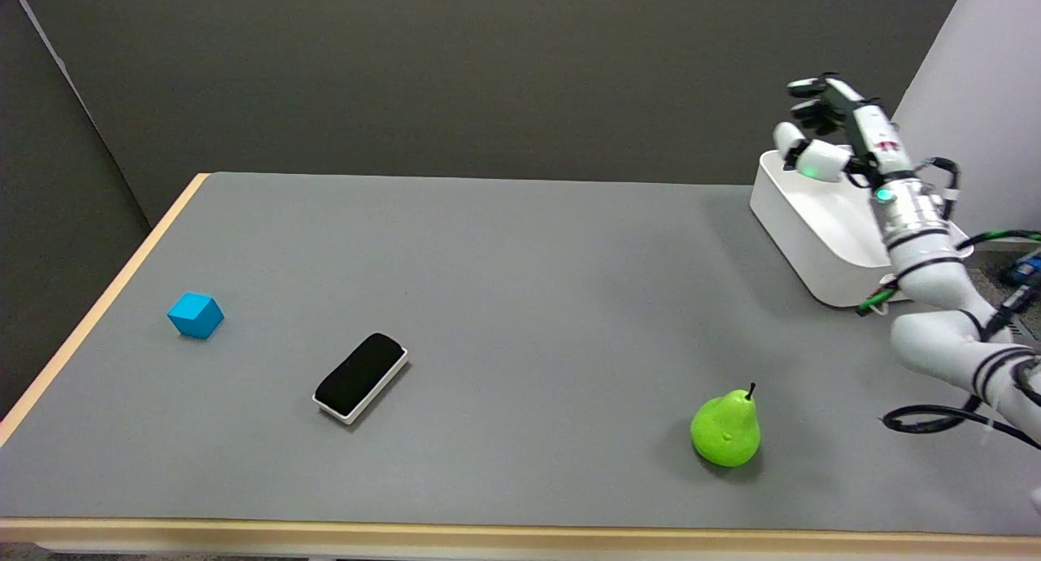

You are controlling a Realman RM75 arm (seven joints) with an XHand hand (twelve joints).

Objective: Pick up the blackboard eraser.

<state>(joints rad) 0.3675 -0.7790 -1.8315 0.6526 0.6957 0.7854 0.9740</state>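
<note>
The blackboard eraser, black felt on a white base, lies flat on the grey table at the left of centre, its long side running diagonally. My right hand hangs in the air at the far right, above the white bin, far from the eraser. Its fingers are apart and it holds nothing.
A white bin stands at the table's right edge under the hand. A green pear stands at the front right. A blue cube sits at the left. The table's wooden edge runs along the left side.
</note>
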